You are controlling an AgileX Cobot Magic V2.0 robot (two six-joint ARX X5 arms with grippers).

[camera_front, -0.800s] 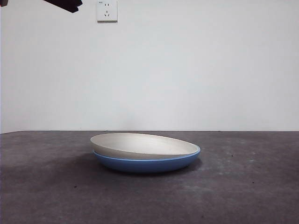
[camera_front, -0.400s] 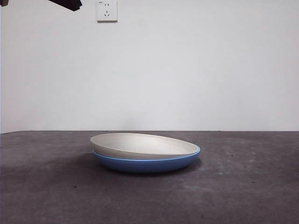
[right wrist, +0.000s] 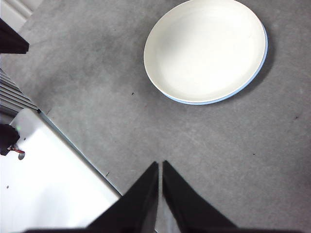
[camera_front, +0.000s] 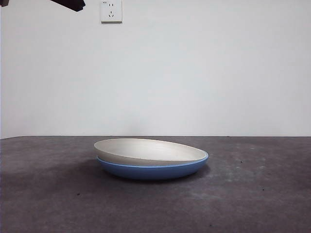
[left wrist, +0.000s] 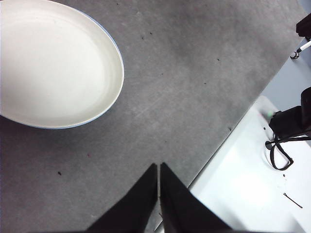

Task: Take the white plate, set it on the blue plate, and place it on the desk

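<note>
On the desk: one stack of two plates, both arms drawn back from it.
Surface: the desk (camera_front: 252, 194), dark grey and mottled, with small dark specks scattered over it.
Room: plain white wall behind, carrying one wall socket (camera_front: 111, 11) high up.
White plate, count one: the white plate (camera_front: 146, 151) sits nested in the other plate, slightly tilted, one side of its rim raised higher than the other; faint rings inside.
Blue plate, count one: the blue plate (camera_front: 155, 171) lies flat on the desk beneath the white one; from above only a thin blue edge shows round the white plate's rim.
Left gripper, count one: the left gripper (left wrist: 159, 179) has its fingers pressed together on nothing; the plates lie well beyond the fingertips and off to one side, with bare desk between.
Right gripper, count one: the right gripper (right wrist: 160, 177) likewise has its fingers together and holds nothing; the plates lie well ahead of the fingertips.
Surroundings: white base panel (left wrist: 252, 194) beside the desk edge near the left fingers, with a black cable (left wrist: 279, 153) on it; a second white panel (right wrist: 43, 179) near the right fingers.
Obstructions: a black arm tip (camera_front: 70, 4) at the front view's top corner, far from the plates.
</note>
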